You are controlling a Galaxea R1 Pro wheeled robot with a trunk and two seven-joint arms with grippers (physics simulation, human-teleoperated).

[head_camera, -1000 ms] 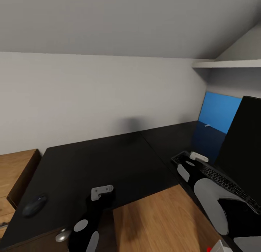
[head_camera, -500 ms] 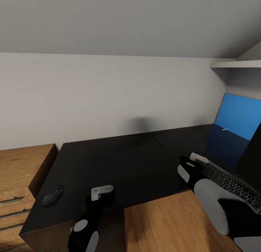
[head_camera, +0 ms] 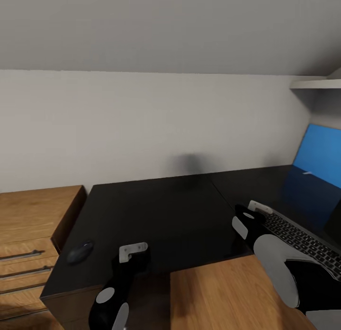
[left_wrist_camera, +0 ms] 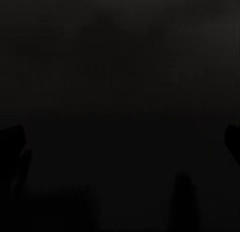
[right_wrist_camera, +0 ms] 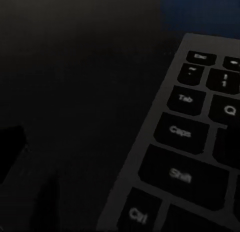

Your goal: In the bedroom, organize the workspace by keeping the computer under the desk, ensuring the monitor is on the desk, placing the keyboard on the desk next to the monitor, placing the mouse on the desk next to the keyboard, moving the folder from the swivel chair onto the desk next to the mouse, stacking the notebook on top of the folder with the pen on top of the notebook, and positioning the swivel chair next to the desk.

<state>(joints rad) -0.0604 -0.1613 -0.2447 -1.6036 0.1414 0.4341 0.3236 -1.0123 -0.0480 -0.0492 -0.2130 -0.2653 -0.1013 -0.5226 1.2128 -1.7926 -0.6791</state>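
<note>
The desk (head_camera: pixel 161 211) has a glossy black top that spans the head view. Near its left front corner lies the small dark mouse (head_camera: pixel 79 252). At the right, the keyboard (head_camera: pixel 296 237) lies flat on the desk, and its left-hand keys (right_wrist_camera: pixel 192 127) are close in the right wrist view. Behind it the blue folder (head_camera: pixel 323 153) seems to stand upright at the far right edge. My left gripper (left_wrist_camera: pixel 122 137) hovers open over bare black desk. My right gripper (right_wrist_camera: pixel 120 142) is open beside the keyboard's left end, with one fingertip (right_wrist_camera: pixel 11 147) showing. The monitor is almost out of view.
A light-wood cabinet (head_camera: pixel 33 225) with bar-handled drawers stands to the left of the desk. Wooden floor (head_camera: pixel 222 297) shows in the desk's inner corner below my arms. A white shelf (head_camera: pixel 316 83) juts from the wall at the upper right. A small white object (head_camera: pixel 308 172) lies at the folder's foot.
The camera has turned left, so the whole scene slid right. The monitor has almost left the picture and more of the cabinet shows. Both arms keep their places in the view.
</note>
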